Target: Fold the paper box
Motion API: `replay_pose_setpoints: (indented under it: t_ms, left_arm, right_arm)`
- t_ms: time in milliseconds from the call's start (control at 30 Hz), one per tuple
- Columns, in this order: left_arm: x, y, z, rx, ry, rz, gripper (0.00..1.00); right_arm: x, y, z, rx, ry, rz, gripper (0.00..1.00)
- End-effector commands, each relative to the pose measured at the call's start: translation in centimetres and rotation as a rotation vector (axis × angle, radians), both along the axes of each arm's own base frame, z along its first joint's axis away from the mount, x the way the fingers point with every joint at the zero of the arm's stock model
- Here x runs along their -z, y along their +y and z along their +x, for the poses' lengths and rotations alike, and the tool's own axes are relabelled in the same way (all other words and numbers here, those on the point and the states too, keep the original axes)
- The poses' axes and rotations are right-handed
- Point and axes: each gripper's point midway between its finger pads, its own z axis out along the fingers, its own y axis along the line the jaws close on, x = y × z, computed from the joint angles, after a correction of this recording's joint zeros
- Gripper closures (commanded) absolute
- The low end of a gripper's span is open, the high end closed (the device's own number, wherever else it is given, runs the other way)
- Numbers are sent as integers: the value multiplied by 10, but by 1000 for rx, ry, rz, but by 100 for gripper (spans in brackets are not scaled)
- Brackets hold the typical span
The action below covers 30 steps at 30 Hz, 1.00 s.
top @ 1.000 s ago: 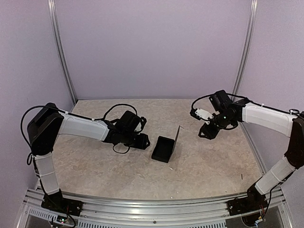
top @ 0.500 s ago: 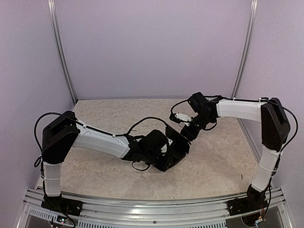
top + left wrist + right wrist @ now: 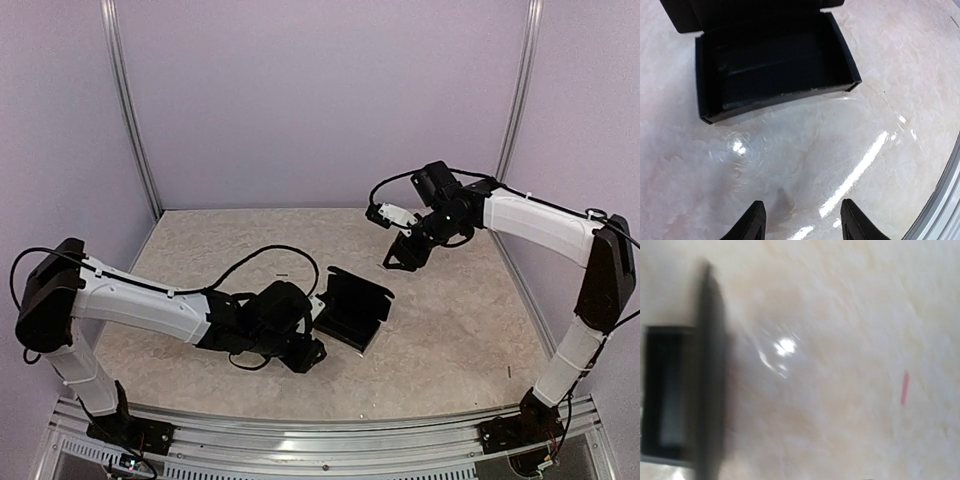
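Nearest the paper box [image 3: 772, 65]: left gripper [image 3: 802, 222], parted, empty.
Ahead, upper frame, long axis crosswise; right gripper [image 3: 405, 252] well apart, grip unclear.

Your left arm [image 3: 140, 300] and right arm [image 3: 530, 222] wear white shells over black joints. Behind the jaws, black cables [image 3: 270, 249] loop loose.

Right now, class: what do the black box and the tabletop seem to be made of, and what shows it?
The paper box: probably thin cardboard, matte black; slim walls, crisp creases, no shine. The tabletop: glossy, beige, marble-patterned, perhaps laminate or stone; light reflects on it in bright streaks.
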Motion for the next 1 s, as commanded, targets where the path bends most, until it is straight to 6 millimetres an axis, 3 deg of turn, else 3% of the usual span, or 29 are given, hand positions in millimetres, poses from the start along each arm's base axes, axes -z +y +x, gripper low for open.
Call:
replay_pose_setpoints:
  t_ms: [0,233,333,600,700,967]
  left_arm:
    - [-47,12,39,-69,-174,-51,46]
    - [-66,26,109,-96,-245,-110,43]
    - [-68,21,131,-45,-283,-154,43]
    - [-47,-3,156,198,-351,-193,42]
    - [-37,-6,163,250,-329,-236,43]
    - [-37,-21,164,363,-313,-337,52]
  right_arm:
    - [0,28,-38,-141,55,8,47]
    - [13,36,-41,-155,78,-14,46]
    - [25,37,-42,-158,98,-41,45]
    - [51,36,-34,-123,121,-94,48]
    - [56,39,-31,-115,141,-101,55]
    - [71,50,-26,-133,218,-96,81]
